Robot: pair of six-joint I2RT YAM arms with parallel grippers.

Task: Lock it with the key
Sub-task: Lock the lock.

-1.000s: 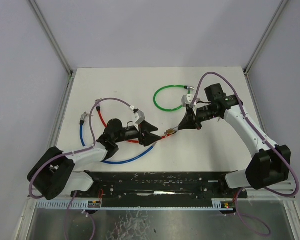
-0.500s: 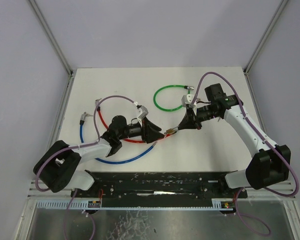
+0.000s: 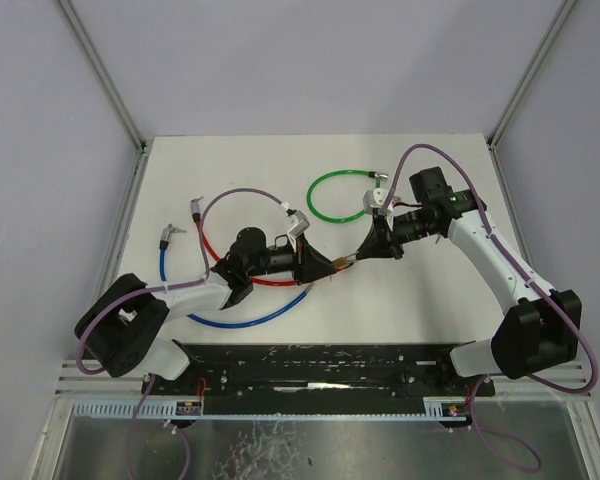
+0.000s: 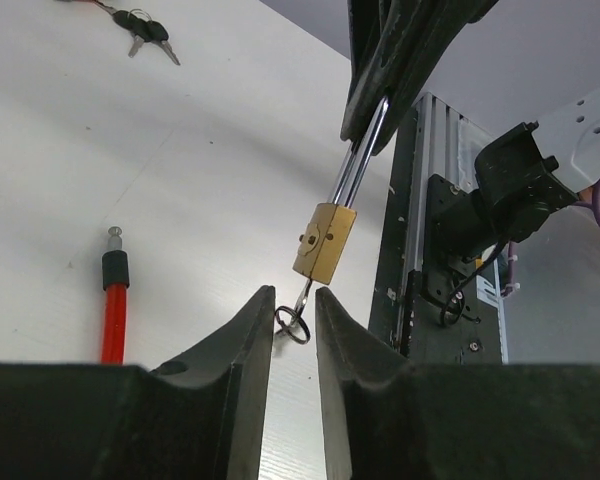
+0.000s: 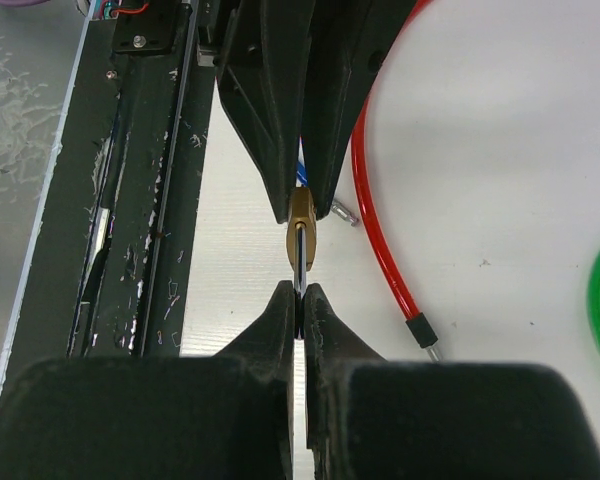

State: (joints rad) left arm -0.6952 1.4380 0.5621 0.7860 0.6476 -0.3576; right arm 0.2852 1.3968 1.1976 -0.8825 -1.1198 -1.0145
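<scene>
The padlock (image 4: 324, 242) was held above the middle of the white table (image 3: 240, 170), its shackle clenched in the right gripper (image 5: 300, 292) at 2 o'clock. The key (image 4: 304, 293) was flanked from 9 o'clock by the left gripper (image 4: 292, 297); whether it was pinched could not be told. Bare table was seen beyond a green loop (image 3: 340, 198) at 12 o'clock.

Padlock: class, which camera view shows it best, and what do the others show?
Left wrist: the brass padlock body shows whole, close and unobstructed. Right wrist shows only its narrow edge; top external shows a tiny speck.
</scene>
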